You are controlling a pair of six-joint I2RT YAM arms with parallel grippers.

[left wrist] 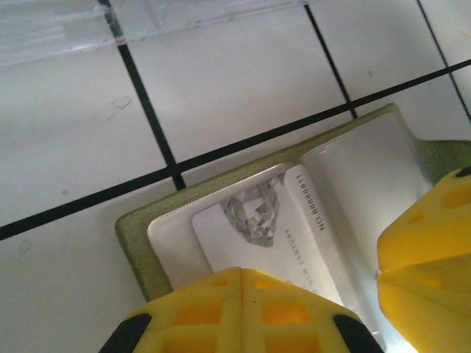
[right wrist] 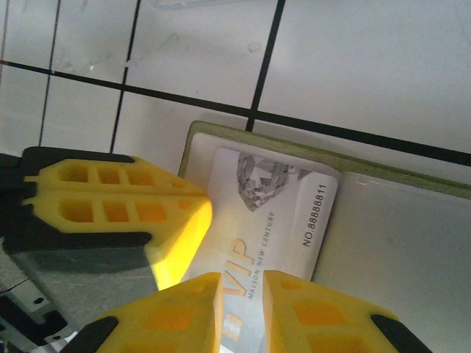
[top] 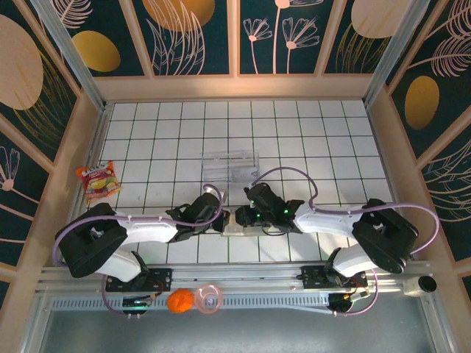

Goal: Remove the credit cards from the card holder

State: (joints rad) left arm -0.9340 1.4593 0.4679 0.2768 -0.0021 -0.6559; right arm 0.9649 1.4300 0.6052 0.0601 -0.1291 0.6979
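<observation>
Olive-green fabric bifold card holder lay open, lower centre of frame, with a pale grey-white flat credit card on its beige inside. The left gripper was pinched tight on nothing. The right gripper stood narrow over the card, not holding it.

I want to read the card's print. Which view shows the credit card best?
The right wrist view: the credit card lies large there, its VIP lettering and number legible. The left wrist view shows it turned, its near end behind the left fingers. The top view leaves it too small to tell.
</observation>
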